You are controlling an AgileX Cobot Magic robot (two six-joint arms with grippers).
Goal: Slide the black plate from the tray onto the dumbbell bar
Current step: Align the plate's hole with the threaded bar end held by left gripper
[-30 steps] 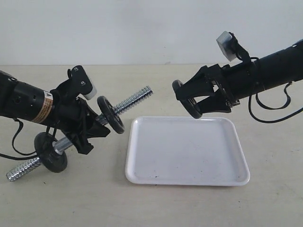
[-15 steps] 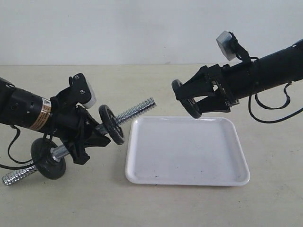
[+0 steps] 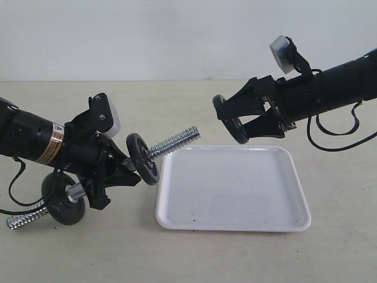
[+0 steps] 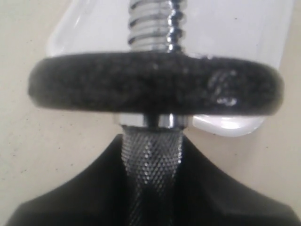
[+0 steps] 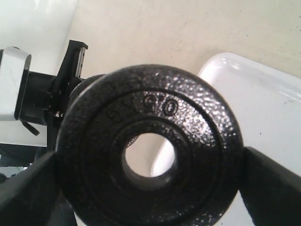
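Edging the dumbbell bar (image 3: 171,143), clamped in the left gripper (image 3: 115,174), nearer the black plate (image 3: 227,118) pinched by the right gripper (image 3: 234,125), lining up for threading.

A plain, pale grey-white wall (image 3: 147,35) fills the upper part of the exterior view and meets the beige bench (image 3: 88,253) along a straight horizontal line. The bench top is matte and faintly mottled. The light is soft and even, with only faint shadows.
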